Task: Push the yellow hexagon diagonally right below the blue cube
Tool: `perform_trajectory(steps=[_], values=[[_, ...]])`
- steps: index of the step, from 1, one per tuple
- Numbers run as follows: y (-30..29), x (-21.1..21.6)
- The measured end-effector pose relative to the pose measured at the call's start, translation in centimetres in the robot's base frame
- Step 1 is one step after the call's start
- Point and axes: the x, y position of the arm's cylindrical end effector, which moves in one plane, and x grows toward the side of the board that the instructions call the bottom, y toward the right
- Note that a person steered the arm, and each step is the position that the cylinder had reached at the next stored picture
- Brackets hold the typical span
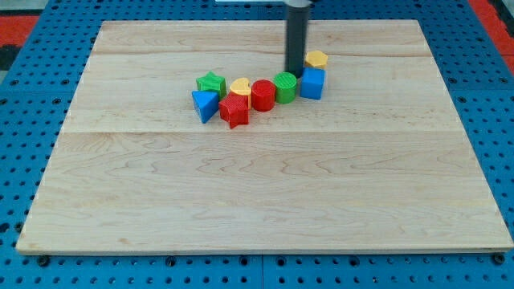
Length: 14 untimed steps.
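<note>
hexagon [316, 59] just behind cube [312, 83]

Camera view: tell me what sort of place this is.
Probably a robotics lab tabletop set up for pushing tests. A bare wooden board lies on a blue perforated base, small coloured toy blocks like the blue cube sit on it, and my tip stands among them.

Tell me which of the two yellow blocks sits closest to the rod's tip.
The yellow hexagon, at the view's top right of the cluster, just right of my tip and above the blue cube. The yellow heart lies farther left.
</note>
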Motion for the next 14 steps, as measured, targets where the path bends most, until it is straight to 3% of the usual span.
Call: perform_trajectory(steps=[1,2,5,7,8,11,12,13,14], values=[[4.7,-0.2],[4.8,-5.0],[6.7,-8.2],[13.4,-0.8],[13.4,5.8],[-1.3,13.8],[-3.5,11.6],[7.1,10.5],[18.6,2.0]])
